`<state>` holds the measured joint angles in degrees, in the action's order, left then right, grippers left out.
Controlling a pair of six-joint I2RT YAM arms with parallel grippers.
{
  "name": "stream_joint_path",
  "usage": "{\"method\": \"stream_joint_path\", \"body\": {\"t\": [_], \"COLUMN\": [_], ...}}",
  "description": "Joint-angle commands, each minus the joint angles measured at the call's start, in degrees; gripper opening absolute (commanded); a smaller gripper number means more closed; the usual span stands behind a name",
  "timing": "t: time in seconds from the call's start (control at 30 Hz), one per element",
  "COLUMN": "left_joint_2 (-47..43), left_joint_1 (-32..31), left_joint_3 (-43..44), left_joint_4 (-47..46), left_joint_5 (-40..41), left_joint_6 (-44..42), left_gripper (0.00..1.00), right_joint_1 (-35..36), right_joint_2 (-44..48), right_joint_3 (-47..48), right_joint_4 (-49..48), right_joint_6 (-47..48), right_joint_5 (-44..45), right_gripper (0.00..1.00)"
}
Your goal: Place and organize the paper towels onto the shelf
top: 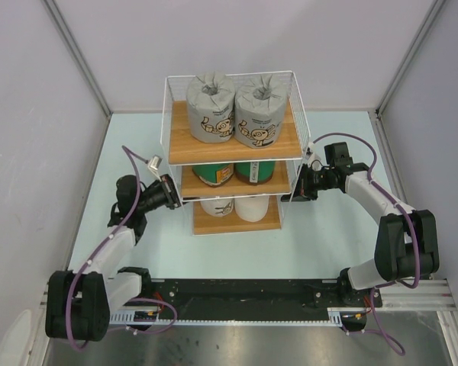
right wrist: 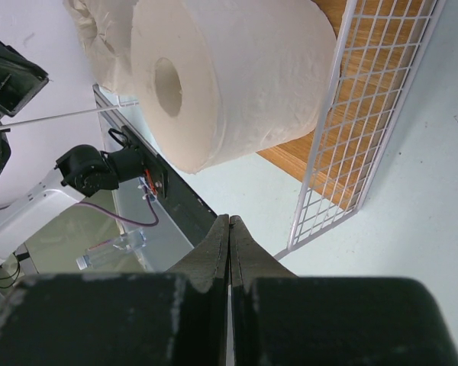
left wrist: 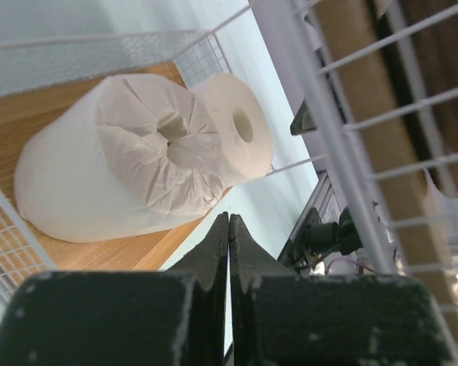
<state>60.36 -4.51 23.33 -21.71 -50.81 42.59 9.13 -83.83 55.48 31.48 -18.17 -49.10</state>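
Observation:
The shelf (top: 177,146) stands mid-table. Two grey cartoon-print rolls (top: 214,107) sit on its top board, two green rolls (top: 216,174) on the middle board, a white-wrapped roll (top: 216,206) and a bare white roll (top: 252,207) on the bottom board. My left gripper (top: 180,195) is shut and empty at the shelf's left side, near the bottom tier. My right gripper (top: 290,192) is shut and empty at the shelf's right side. The left wrist view shows the wrapped roll (left wrist: 114,168) with the bare roll (left wrist: 240,126) behind it. The right wrist view shows the bare roll (right wrist: 229,72) above the shut gripper (right wrist: 229,221).
The pale green table top (top: 313,244) lies around the shelf, walled by white panels at the back and sides. A black rail (top: 244,293) runs along the near edge between the arm bases. The shelf's wire mesh side (right wrist: 366,130) is close to my right gripper.

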Motion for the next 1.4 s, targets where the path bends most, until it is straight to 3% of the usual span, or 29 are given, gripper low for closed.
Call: {"method": "stream_joint_path", "body": {"t": [0.0, 0.2, 0.63, 0.87, 0.93, 1.37], "left_joint_2": [-3.4, 0.4, 17.5, 22.6, 23.4, 23.5], "left_joint_1": [3.7, 5.8, 5.9, 5.0, 2.1, -4.3], "left_joint_3": [-1.3, 0.0, 8.1, 12.7, 13.8, 12.9], "left_joint_4": [-0.2, -4.6, -16.2, -11.5, -9.8, -3.9], "left_joint_5": [0.0, 3.2, 6.3, 9.2, 10.3, 17.1], "left_joint_6": [0.9, 4.6, 10.3, 5.9, 4.8, -0.1], "left_gripper": [0.00, 0.00, 0.00, 0.00, 0.00, 0.00], "right_joint_1": [-0.2, -0.2, -0.2, -0.2, -0.2, -0.3], "right_joint_2": [0.0, 0.2, 0.9, 0.7, 0.7, 0.5], "right_joint_3": [0.3, 0.2, 0.3, 0.2, 0.2, 0.3], "right_joint_4": [0.0, 0.0, 0.6, 0.7, 0.8, 0.8], "right_joint_6": [0.5, 0.6, 0.7, 0.4, 0.6, 0.7], "right_joint_5": [-0.1, 0.0, 0.5, 1.0, 1.4, 1.8], "right_gripper": [0.00, 0.00, 0.00, 0.00, 0.00, 0.00]}}
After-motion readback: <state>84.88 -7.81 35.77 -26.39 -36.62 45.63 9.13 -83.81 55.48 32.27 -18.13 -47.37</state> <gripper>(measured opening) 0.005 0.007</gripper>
